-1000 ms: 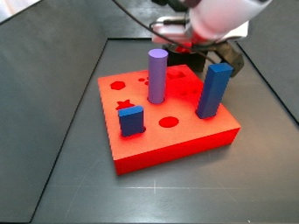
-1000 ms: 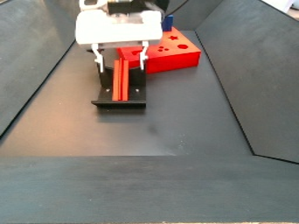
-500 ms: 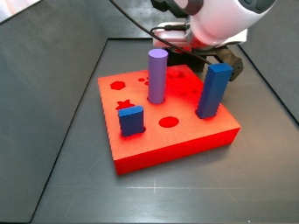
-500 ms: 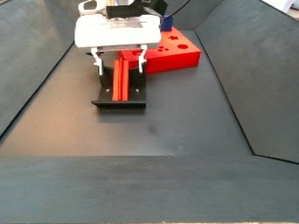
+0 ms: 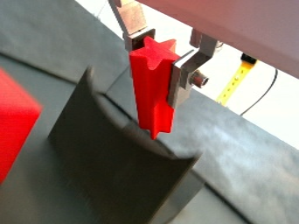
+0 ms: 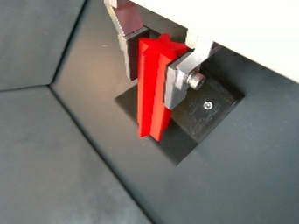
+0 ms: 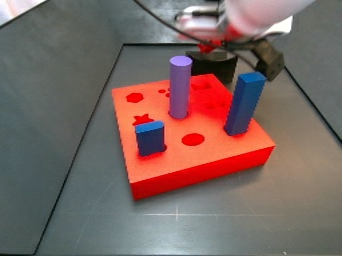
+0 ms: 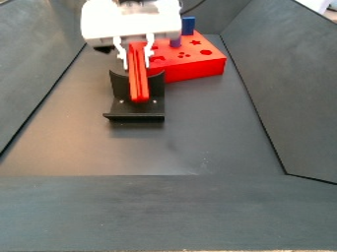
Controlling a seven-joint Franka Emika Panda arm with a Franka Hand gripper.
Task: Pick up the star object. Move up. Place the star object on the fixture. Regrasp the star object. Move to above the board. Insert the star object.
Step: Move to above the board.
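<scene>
My gripper is shut on the red star object, a long star-section bar. It holds the bar aslant above the dark fixture, the lower end close over the fixture. In both wrist views the silver fingers clamp the bar's sides near its upper end: star object, gripper, fixture below. The red board has a dark star-shaped hole near its left edge. In a side view the gripper is behind the board.
On the board stand a purple cylinder, a tall blue block and a short blue block. The board sits just right of and behind the fixture. Dark sloping walls enclose the floor.
The gripper has risen from the fixture with the star object in it. The bar sat in the fixture before and now hangs aslant from the fingers.
</scene>
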